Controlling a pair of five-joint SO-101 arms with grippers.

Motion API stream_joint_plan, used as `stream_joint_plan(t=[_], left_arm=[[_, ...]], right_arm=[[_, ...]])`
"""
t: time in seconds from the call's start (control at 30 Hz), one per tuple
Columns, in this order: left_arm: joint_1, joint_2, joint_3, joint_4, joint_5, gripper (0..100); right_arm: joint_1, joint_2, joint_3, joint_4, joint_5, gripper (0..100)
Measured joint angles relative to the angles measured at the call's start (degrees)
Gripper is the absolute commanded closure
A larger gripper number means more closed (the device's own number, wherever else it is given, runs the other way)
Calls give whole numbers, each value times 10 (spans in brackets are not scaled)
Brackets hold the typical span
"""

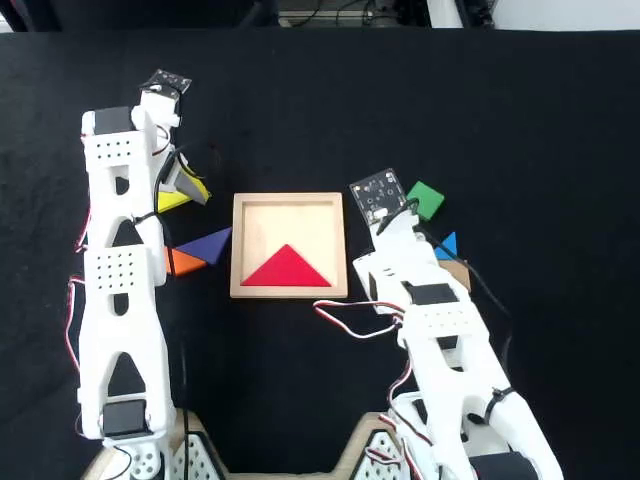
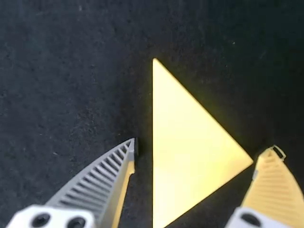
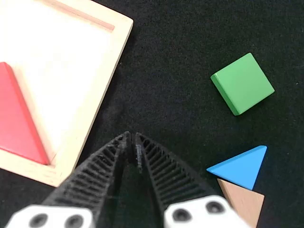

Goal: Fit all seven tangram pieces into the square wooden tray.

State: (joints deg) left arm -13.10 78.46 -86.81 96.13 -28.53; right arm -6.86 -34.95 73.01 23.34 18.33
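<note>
The square wooden tray (image 1: 289, 200) lies mid-table with a red triangle (image 1: 287, 268) inside it, by its near edge. My left gripper (image 2: 202, 149) is open, its fingers on either side of the yellow triangle (image 2: 187, 147), which rests on the black cloth. In the high view this yellow triangle (image 1: 172, 199) lies left of the tray under the left arm. My right gripper (image 3: 132, 142) is shut on nothing, hovering just right of the tray (image 3: 111, 80). A green square (image 3: 242, 83), a blue triangle (image 3: 240, 166) and a tan piece (image 3: 242, 204) lie nearby.
A purple triangle (image 1: 205, 243) and an orange piece (image 1: 183, 262) lie between the left arm and the tray. The green square (image 1: 425, 198) and blue triangle (image 1: 446, 245) sit right of the tray. Open black cloth spreads across the far half of the table.
</note>
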Motion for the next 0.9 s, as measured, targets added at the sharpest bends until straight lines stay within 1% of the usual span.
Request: stream_joint_plan(t=[0.2,0.33,0.53,0.8,0.9], left_arm=[[2,-1,0,-7,-1,614],[2,-1,0,-22,21,614],[3,-1,0,-22,29,614],[3,-1,0,-22,29,619],[3,-1,0,-23,16,619]], right_arm=[[0,0,0,0,0,986],[0,0,0,0,0,986],[0,0,0,0,0,986],[0,0,0,0,0,986],[0,0,0,0,0,986]])
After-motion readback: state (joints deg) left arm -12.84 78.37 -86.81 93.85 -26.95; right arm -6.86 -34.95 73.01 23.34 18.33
